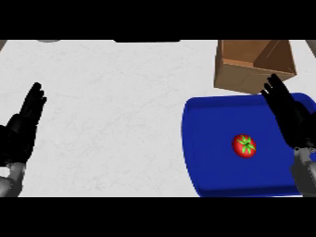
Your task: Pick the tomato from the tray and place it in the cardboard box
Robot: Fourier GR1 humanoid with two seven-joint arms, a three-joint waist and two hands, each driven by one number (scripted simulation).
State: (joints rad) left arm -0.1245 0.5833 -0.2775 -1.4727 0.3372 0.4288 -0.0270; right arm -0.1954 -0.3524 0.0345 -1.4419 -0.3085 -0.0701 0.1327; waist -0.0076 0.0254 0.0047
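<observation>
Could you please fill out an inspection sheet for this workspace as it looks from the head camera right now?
Surface: white marbled counter, with brown wood strips showing at the upper left and right corners.
Job's things: red tomato with a green stem top lies in the blue tray, near the tray's middle; open cardboard box stands just behind the tray, nothing visible inside.
Clutter: nothing seen on the counter itself.
Hands: left hand open, fingers up, resting near the left edge; right hand open, above the tray's right part, right of the tomato and not touching it.
Cables: nothing seen.
Surroundings: dark shape at the far edge, too cut off to identify.
</observation>
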